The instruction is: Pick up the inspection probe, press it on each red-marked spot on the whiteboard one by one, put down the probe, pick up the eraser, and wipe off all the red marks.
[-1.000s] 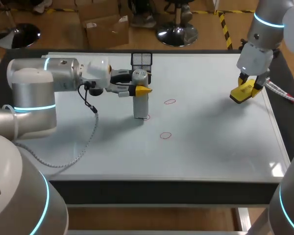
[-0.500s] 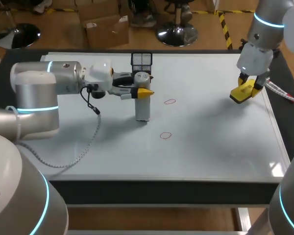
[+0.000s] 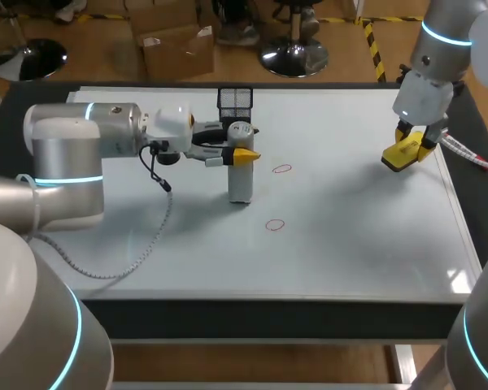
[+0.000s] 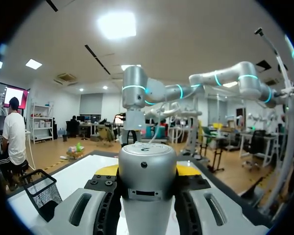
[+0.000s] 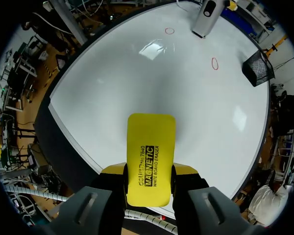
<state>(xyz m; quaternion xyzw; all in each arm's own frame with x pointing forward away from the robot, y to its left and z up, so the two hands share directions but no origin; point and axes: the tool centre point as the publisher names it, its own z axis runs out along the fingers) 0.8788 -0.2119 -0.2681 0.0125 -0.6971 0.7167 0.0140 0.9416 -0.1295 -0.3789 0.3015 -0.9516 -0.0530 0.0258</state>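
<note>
A grey cylindrical probe [image 3: 241, 172] stands upright on the whiteboard [image 3: 350, 236], left of the middle. My left gripper [image 3: 242, 152] is shut on its upper part from the side; in the left wrist view the probe [image 4: 147, 169] fills the gap between the fingers. Two red circles show on the board, one [image 3: 282, 169] to the right of the probe and one [image 3: 275, 224] nearer the front. My right gripper [image 3: 408, 146] hangs above the board's far right, shut on a yellow eraser [image 3: 400, 156]. In the right wrist view the eraser [image 5: 150, 152] juts out ahead of the fingers.
A black mesh basket [image 3: 235, 99] stands at the board's back edge, just behind the probe. A grey cable [image 3: 142, 236] hangs from my left wrist down across the board's left part. The board's raised rim [image 3: 464, 236] runs along the right side.
My left arm has slid the probe a little to the right, onto a small red mark that showed beside its base one second ago. The right arm has stayed still.
</note>
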